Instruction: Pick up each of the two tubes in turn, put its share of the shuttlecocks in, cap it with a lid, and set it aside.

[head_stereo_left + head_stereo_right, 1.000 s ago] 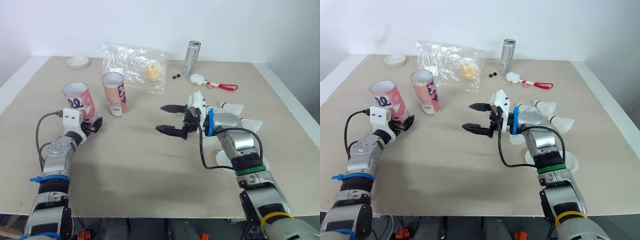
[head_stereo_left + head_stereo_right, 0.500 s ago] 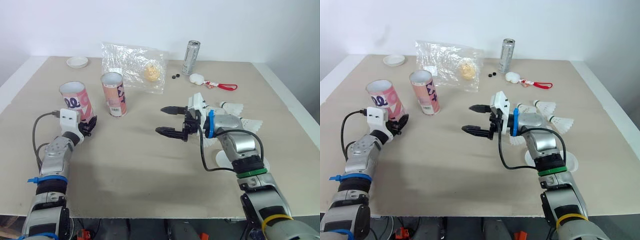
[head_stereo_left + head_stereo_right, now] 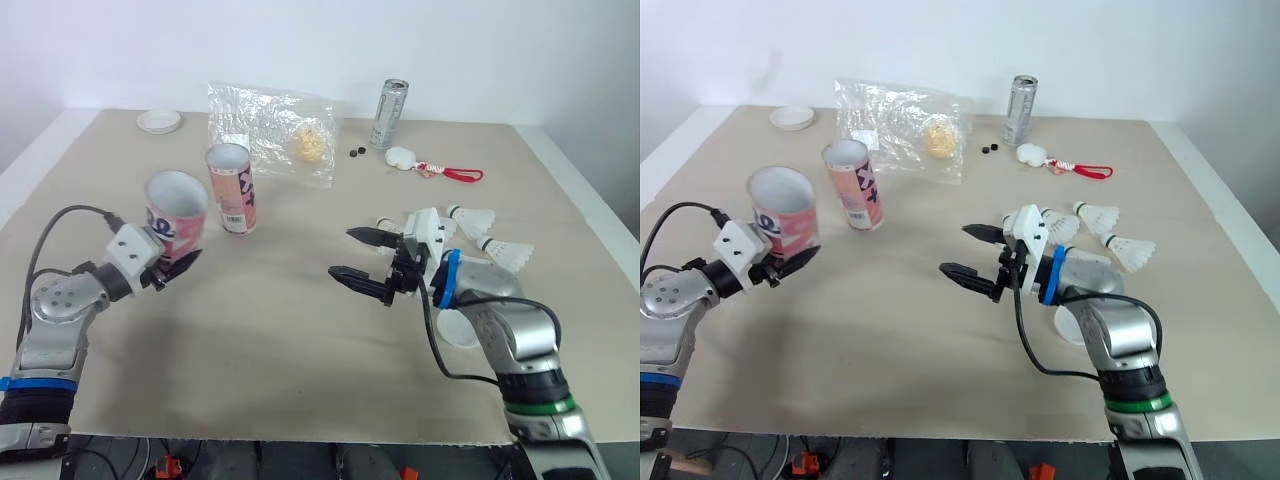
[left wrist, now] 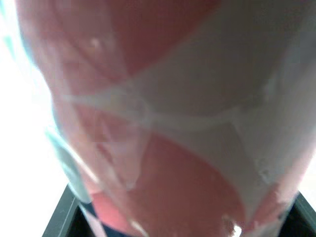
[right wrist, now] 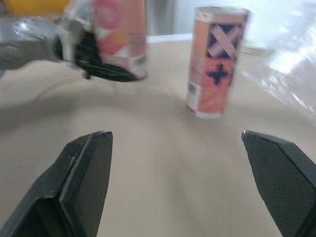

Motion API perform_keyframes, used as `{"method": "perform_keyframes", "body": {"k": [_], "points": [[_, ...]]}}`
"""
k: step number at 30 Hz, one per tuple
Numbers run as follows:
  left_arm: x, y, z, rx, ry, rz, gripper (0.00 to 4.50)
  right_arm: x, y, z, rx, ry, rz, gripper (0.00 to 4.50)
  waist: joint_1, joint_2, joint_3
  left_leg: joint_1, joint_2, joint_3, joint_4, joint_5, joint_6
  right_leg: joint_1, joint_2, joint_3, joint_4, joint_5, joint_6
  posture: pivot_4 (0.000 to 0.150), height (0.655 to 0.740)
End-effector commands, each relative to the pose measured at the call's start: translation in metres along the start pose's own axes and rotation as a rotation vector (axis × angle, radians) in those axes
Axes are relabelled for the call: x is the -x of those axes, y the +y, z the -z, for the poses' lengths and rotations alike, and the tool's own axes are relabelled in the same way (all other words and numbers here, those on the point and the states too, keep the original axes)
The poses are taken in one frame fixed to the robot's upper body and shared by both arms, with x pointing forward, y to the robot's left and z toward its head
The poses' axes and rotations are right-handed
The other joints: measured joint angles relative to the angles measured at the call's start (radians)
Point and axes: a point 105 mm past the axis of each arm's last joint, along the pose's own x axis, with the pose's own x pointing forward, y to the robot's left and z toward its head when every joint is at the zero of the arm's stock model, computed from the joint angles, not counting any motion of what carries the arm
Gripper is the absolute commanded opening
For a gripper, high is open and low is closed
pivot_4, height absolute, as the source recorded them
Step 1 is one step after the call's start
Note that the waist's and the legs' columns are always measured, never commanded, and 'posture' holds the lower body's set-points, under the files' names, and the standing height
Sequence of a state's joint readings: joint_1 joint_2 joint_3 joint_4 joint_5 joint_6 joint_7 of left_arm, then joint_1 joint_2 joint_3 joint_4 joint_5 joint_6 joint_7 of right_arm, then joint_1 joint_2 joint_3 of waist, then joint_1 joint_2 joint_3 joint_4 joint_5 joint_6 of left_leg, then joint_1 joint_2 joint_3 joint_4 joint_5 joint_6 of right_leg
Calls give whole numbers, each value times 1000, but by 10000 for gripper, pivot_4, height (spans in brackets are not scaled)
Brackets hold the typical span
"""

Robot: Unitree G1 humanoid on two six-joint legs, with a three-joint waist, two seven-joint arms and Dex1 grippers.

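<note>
Left eye view: left gripper (image 3: pixel 172 264) is clamped low on the tube (image 3: pixel 178 202), probably light, dentable cardboard, so squeeze gently; right gripper (image 3: pixel 345 253) hangs wide open.

The left end effector (image 3: pixel 172 262) now holds the pink tube (image 3: pixel 178 205) lifted clear of the desk (image 3: pixel 250 330) and tipped, its open mouth leaning toward the near edge. A second ago the tube stood upright on the desk. The right end effector (image 3: pixel 342 253), fingers spread, sits slightly closer to the near edge than before.
</note>
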State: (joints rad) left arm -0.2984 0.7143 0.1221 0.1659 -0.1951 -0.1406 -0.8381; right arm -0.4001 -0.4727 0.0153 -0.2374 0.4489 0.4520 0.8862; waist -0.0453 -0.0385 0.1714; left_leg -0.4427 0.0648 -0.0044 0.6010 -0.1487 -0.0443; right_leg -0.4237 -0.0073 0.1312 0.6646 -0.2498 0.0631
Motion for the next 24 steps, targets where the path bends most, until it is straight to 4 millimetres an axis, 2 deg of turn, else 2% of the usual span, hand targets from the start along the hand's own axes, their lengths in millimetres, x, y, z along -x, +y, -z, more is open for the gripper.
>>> {"method": "perform_keyframes", "body": {"k": [1,4,9,13,18,24], "points": [[-8,-31,-26,-82,-27,214,24243,18,2,-24,28,-41,173,45000,-1,0,0,0,0,0,0,0,0,0,0,0,0,0,0,1500,7400],[-22,-60,-34,-82,9,389,24243,31,10,-22,10,-2,324,45000,0,0,0,0,0,0,0,0,0,0,0,0,0,-4,5,1500,7400],[-41,-91,-38,-93,103,651,24243,50,14,-12,-25,84,568,45000,-2,0,0,0,0,-1,2,1,1,0,0,-1,1,-5,1,1500,7400],[-57,-92,-47,-100,136,734,24243,59,17,-4,-66,130,683,45000,-4,0,0,0,0,-1,4,1,2,1,0,0,1,-4,1,1500,7400],[-70,-97,-49,-135,192,839,24243,71,16,15,-165,166,824,45000,-3,0,0,0,0,-2,3,2,3,0,1,0,1,-5,0,1500,7400],[-83,-97,-50,-175,212,852,24243,73,8,30,-216,176,865,45000,-3,0,0,-1,0,-3,3,2,3,1,1,0,1,-5,1,1500,7400]]}}
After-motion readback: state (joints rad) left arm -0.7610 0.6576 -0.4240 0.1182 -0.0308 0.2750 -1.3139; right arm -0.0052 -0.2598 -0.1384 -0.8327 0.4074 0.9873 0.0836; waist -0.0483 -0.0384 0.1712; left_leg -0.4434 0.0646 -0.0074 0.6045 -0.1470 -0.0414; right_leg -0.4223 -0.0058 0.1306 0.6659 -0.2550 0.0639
